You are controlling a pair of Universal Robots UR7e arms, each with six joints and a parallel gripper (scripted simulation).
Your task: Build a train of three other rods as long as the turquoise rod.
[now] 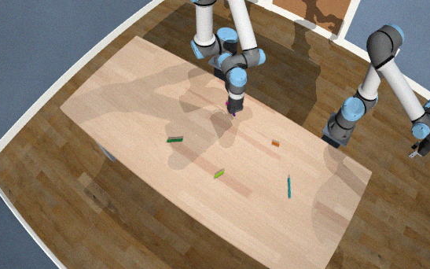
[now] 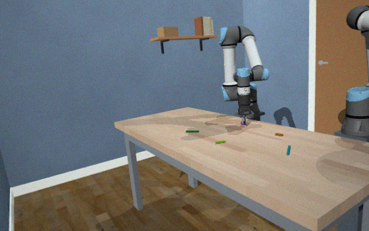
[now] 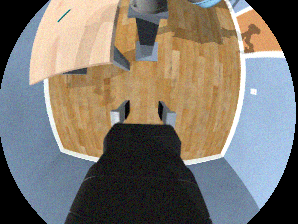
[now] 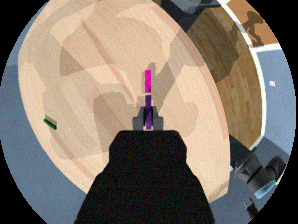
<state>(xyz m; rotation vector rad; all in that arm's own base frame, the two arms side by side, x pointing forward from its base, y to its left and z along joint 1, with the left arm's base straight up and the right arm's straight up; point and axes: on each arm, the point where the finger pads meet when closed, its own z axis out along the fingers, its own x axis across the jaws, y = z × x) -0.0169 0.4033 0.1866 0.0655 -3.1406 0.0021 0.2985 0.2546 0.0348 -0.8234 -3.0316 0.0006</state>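
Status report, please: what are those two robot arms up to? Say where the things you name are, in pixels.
Right pincer [image 1: 233, 113] [image 2: 243, 123] [image 4: 148, 120]: shut on thin purple rod [image 4: 148, 104], in line with short magenta rod [image 4: 148, 81]. Left pincer [image 1: 415, 151] [image 3: 144, 114]: open, off the table. Nothing visibly blocking the purple rod.
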